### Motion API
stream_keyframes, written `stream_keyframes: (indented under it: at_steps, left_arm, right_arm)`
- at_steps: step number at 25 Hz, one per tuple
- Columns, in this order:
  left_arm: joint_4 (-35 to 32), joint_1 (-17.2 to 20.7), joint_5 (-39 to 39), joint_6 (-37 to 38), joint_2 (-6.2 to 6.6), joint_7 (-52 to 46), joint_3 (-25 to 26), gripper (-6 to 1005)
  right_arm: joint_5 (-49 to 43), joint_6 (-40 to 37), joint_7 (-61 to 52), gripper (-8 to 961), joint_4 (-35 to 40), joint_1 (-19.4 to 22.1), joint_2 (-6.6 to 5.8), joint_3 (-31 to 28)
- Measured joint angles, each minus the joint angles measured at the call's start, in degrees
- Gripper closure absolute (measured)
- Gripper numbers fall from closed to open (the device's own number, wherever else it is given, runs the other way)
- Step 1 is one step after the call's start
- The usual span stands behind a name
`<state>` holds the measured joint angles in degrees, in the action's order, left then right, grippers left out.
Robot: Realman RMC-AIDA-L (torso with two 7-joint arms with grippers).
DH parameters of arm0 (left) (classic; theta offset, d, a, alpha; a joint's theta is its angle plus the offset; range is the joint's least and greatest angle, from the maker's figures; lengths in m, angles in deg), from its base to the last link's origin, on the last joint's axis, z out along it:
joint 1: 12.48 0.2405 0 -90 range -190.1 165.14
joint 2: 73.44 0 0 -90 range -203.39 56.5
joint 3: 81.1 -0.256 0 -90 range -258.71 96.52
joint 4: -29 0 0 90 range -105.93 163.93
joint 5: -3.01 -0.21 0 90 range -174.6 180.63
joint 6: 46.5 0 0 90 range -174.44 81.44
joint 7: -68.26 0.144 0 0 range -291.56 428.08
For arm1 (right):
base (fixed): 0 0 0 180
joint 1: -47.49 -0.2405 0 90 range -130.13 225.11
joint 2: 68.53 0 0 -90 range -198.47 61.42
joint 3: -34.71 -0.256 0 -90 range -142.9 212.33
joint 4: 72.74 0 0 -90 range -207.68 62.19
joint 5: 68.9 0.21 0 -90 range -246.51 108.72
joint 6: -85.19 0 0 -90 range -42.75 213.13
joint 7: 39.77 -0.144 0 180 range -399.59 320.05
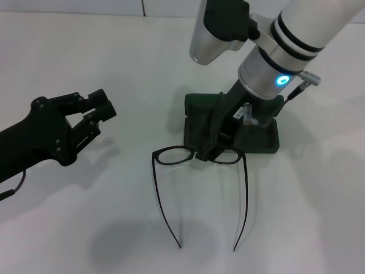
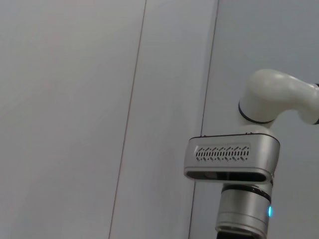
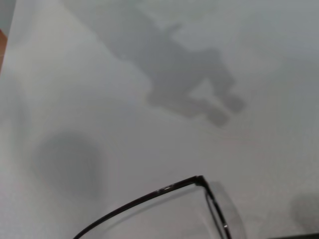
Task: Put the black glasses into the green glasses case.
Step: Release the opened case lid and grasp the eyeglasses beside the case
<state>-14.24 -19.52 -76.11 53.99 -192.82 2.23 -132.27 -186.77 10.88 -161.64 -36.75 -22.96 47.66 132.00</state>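
My right gripper (image 1: 210, 149) sits at the bridge of the glasses (image 1: 199, 182), which lie open on the table (image 1: 319, 217) against the case (image 1: 197, 114); its finger state cannot be determined. Risk: thin frame slipping or twisting when lifted. Left gripper (image 1: 101, 108) is partly open, idle.

Items counted on the table (image 1: 68, 228), head view: one pair of black glasses (image 1: 174, 155), two lenses, two temple arms. One green case (image 1: 197, 114). Two grippers present: one left gripper (image 1: 94, 114), one right gripper (image 1: 219, 145). Right wrist view shows the same single pair of glasses (image 3: 164, 191). No duplicates recorded.
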Motion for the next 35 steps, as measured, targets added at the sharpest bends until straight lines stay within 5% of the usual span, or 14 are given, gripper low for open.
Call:
stream_keyframes:
  at_steps: [35]
  left_arm:
    - [7.21,-2.25,0.37,0.14,-0.2,3.45,0.01,787]
  right_arm:
    - [7.75,7.02,5.32,754,-1.28,4.59,0.0,7.28]
